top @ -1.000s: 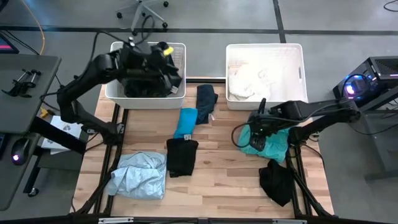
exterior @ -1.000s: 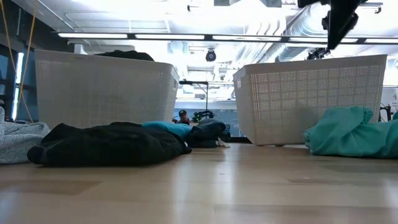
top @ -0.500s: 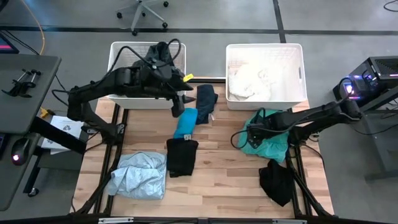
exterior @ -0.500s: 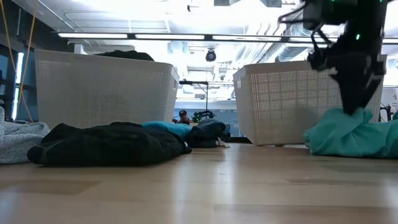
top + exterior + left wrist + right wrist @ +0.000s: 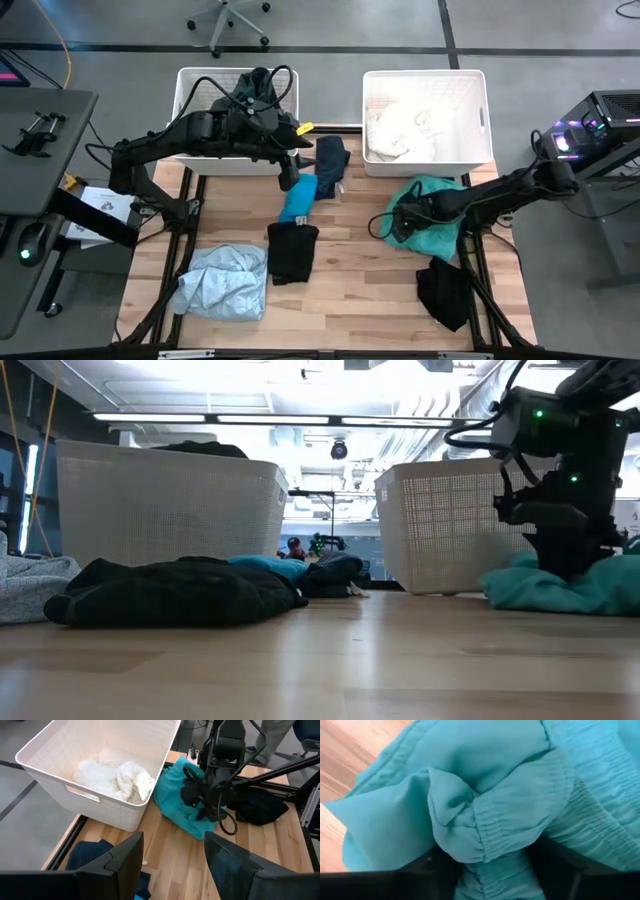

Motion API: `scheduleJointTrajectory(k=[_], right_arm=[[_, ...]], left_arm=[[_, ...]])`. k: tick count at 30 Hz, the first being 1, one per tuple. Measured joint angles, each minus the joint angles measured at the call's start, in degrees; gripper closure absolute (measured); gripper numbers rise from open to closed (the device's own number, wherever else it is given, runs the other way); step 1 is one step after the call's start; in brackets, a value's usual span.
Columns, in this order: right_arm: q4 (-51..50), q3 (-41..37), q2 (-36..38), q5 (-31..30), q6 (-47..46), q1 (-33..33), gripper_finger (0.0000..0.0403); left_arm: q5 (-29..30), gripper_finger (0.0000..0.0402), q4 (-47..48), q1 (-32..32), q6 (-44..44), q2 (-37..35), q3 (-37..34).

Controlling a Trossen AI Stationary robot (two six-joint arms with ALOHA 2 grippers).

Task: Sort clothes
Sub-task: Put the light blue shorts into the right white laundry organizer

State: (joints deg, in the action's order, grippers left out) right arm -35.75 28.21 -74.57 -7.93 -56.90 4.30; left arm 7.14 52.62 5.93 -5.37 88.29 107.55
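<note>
Nearest the front edge of the wooden worktop (image 5: 350, 290) lie a pale blue garment (image 5: 222, 282) and a black garment (image 5: 445, 292), well apart; the low view shows only a grey edge of the pale one and nothing of that black one. Between them, farther in, a black folded garment (image 5: 292, 250) touches a bright blue one (image 5: 300, 197), with a navy garment (image 5: 332, 162) beyond.

The right gripper (image 5: 408, 218) is down on the teal garment (image 5: 437, 228), jaws closing on a bunched fold of it; the wrist view fills with teal cloth, which hides the fingers almost wholly.

The left gripper (image 5: 290, 160) hovers by the left basket's (image 5: 186, 150) near corner, above the bright blue garment, jaws half open and holding nothing. Dark clothes in that basket are mostly covered by the arm. The right basket (image 5: 480, 110) holds white clothes (image 5: 400, 130).

Beyond the worktop is grey floor with an office chair (image 5: 228, 18) cut off at the edge. The low view looks into a room with ceiling strip lights (image 5: 260, 418).
</note>
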Motion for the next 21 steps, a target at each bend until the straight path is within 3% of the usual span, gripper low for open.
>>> scheduleJointTrajectory(k=[10,17,21], right_arm=[[1.34,-0.13,-0.11,-3.16,1.82,1.52,0.0365],[-1.03,6.95,4.83,0.08,9.87,2.14,0.0390],[-3.76,14.36,6.76,0.33,14.03,2.07,0.0390]], left_arm=[[0.11,0.0202,0.71,0.00,0.43,0.00,0.00],[1.16,0.0202,4.29,0.00,0.88,0.00,0.00],[1.29,0.0202,3.05,-0.75,-0.04,-1.31,-5.54]])
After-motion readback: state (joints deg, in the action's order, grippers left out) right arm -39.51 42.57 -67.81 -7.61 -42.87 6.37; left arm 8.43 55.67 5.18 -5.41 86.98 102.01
